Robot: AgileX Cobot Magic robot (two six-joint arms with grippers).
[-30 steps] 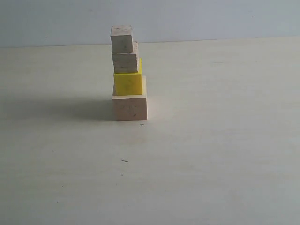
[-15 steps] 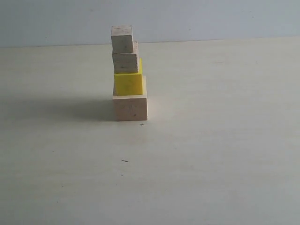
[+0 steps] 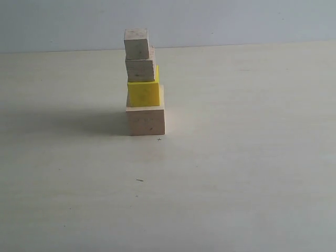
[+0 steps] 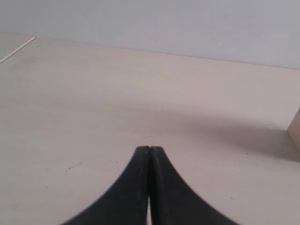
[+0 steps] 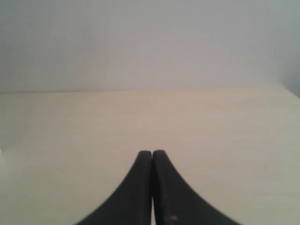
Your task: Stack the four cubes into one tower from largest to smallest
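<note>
Four cubes [image 3: 145, 121] stand as one tower [image 3: 143, 93] on the table [image 3: 236, 157]; left claw [image 4: 149, 149] and right claw [image 5: 152, 153] pinched closed.

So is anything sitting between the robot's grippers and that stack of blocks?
Nothing visible does. The tower stands alone on the table, already complete. The left gripper and right gripper are both shut, with only bare tabletop right in front of each.
</note>
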